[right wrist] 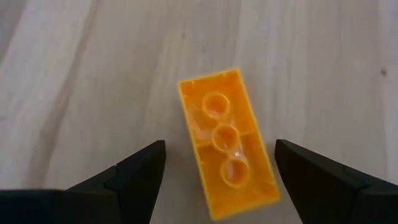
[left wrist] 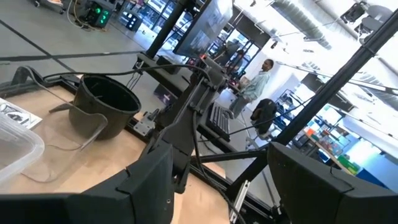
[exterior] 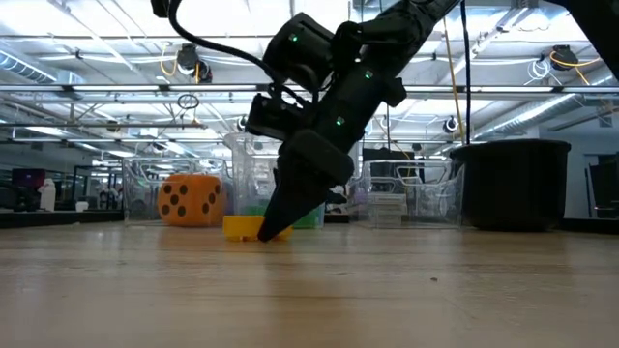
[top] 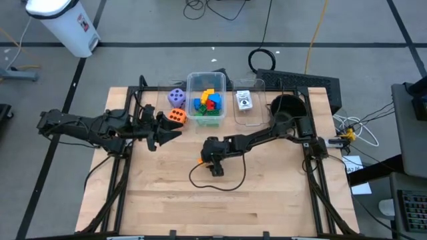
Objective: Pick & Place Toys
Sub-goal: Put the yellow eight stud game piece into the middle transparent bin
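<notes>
A yellow-orange building block point(right wrist: 227, 143) lies on the bare wood with its hollow underside up, also visible in the low view point(exterior: 244, 227). My right gripper point(right wrist: 219, 149) slants down over it, open, one finger on either side of the block's long sides, touching nothing; from above it is near the table's middle point(top: 203, 160). An orange die point(top: 177, 117) and a purple die point(top: 176, 97) sit on the table beside a clear tub point(top: 208, 83) of coloured blocks. My left gripper point(top: 175, 131) hovers open high above the table, with nothing between its fingers point(left wrist: 221, 155).
A second clear tub point(top: 248, 85) holding a white card stands right of the block tub, and a black round pot point(top: 287, 107) stands at the far right. A black cable loops on the wood point(top: 213, 183) near the right gripper. People show in the room beyond the table.
</notes>
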Motion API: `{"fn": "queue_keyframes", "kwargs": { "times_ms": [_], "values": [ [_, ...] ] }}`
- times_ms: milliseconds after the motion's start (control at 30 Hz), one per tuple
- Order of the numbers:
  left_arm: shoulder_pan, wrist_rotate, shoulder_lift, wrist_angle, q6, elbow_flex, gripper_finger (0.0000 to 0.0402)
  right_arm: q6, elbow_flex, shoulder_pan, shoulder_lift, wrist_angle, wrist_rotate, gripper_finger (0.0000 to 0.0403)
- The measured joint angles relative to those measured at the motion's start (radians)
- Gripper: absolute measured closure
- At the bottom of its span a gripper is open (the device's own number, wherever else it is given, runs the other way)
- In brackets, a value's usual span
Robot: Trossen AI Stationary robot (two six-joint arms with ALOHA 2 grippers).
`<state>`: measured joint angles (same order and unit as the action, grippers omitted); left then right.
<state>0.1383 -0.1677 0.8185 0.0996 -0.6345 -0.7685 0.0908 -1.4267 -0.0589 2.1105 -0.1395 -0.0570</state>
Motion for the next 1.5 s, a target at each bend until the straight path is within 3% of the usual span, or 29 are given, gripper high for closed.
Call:
{"fn": "queue_keyframes", "kwargs": {
  "times_ms": [200, 400, 567, 867, 1100, 1500],
  "values": [
    [0.001, 0.0, 0.0, -0.001, -0.004, 0.0, 0.0133, -0.031, -0.001, 0.0, 0.0, -0.004, 0.0, 0.0146],
    [0.001, 0.0, 0.0, -0.002, -0.004, 0.0, 0.0133, -0.095, 0.0, 0.0, -0.01, 0.011, -0.009, 0.0219],
    [0.001, 0.0, 0.0, -0.005, 0.002, 0.0, 0.0133, -0.157, 0.0, 0.0, -0.025, 0.016, -0.125, 0.0276],
    [0.001, 0.0, 0.0, -0.009, 0.016, 0.0, 0.0133, -0.25, 0.0, 0.002, -0.102, 0.003, -0.129, 0.0277],
    [0.0, -0.003, 0.0, -0.01, 0.031, 0.0, 0.0133, -0.339, -0.001, 0.008, -0.247, 0.116, -0.126, 0.0274],
    [-0.002, -0.162, 0.001, 0.184, 0.196, 0.0, 0.0133, -0.647, 0.0, 0.031, -0.39, 0.397, -0.018, 0.0271]
  ]
}}
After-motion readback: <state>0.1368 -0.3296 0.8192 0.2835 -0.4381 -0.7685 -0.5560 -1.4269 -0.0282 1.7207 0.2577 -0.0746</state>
